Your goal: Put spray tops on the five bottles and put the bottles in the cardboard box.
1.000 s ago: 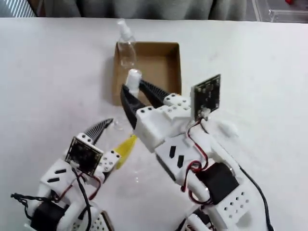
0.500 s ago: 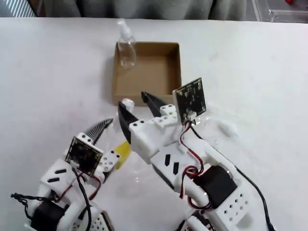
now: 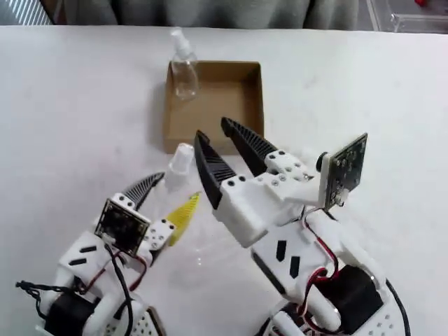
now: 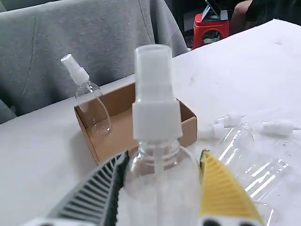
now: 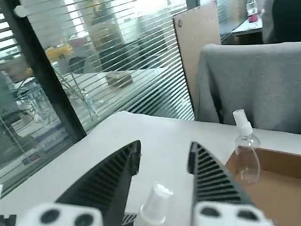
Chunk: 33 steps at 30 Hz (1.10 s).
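My left gripper is shut on a clear bottle, which stands upright between its grey and yellow fingers with a white spray top on its neck. In the high view that spray top sits just in front of the cardboard box. My right gripper hangs open above and beside it, holding nothing. From the right wrist view, the spray top lies below the open right gripper. A second capped bottle stands in the box's far left corner.
Several clear bottles lie on the table beside the box, with loose white spray tops near them. Grey-covered chairs stand behind the table's far edge. A clear container sits at the far right.
My right gripper carried the spray top from over the box down to the bottle in my left gripper, opened, and drew back upward. The left arm stayed still.
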Each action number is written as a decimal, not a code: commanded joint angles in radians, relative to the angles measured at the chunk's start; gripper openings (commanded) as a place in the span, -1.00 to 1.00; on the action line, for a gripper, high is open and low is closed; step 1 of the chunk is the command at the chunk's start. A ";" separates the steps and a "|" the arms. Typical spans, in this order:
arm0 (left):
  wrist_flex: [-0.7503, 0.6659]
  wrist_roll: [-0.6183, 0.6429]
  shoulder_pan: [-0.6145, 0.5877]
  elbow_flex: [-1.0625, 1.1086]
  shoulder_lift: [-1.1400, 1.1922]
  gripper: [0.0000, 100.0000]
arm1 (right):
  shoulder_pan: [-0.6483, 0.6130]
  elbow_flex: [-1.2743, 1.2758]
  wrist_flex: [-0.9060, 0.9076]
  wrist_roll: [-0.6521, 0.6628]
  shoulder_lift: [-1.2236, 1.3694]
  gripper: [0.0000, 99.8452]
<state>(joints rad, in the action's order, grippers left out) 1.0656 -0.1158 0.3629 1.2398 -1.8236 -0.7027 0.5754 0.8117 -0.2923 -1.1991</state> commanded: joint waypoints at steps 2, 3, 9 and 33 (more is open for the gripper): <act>-0.023 0.006 0.005 -0.006 -0.007 -0.84 | 0.062 -0.032 -0.002 0.008 0.062 -0.90; -0.023 0.006 0.005 -0.006 -0.007 -0.84 | 0.070 -0.028 -0.002 0.008 0.088 -0.89; -0.023 0.006 0.005 -0.006 -0.007 -0.84 | 0.087 -0.025 -0.002 0.002 0.245 -0.96; -0.023 0.006 0.005 -0.006 -0.007 -0.84 | 0.002 -0.084 -0.031 0.008 0.170 -0.96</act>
<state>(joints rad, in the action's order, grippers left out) 1.0656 -0.1158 0.3629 1.2413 -1.8159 -0.7472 0.5738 0.8500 -0.2938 -0.9950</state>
